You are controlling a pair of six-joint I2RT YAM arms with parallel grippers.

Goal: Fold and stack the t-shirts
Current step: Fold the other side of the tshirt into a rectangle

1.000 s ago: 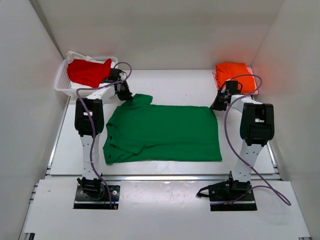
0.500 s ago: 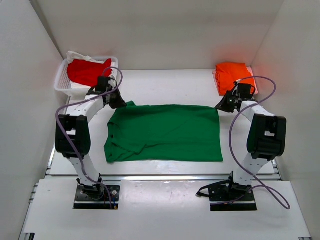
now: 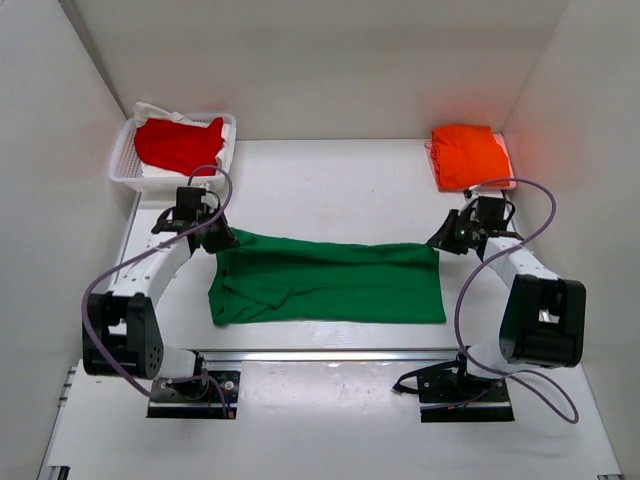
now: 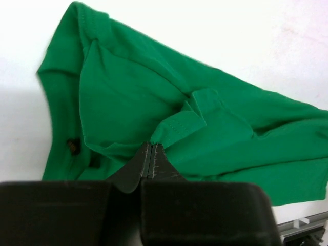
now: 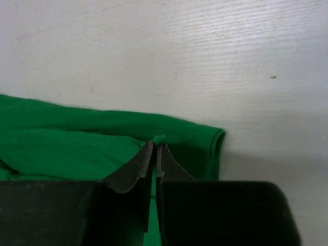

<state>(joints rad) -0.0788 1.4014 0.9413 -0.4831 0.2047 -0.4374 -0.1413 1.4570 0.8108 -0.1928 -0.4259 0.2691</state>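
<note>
The green t-shirt lies across the middle of the table, its far edge lifted and folding toward the near edge. My left gripper is shut on the shirt's far left corner; the left wrist view shows a pinch of green cloth at the closed tips. My right gripper is shut on the far right corner, with green cloth caught at the tips. The orange t-shirt lies folded at the back right. The red t-shirt lies bunched in the basket.
A white mesh basket stands at the back left with white cloth under the red shirt. White walls close in the table on three sides. A metal rail runs along the table's near edge.
Both grippers have moved toward the near edge, pulling the green shirt's far edge with them. The shirt's visible area has become narrower front to back.
</note>
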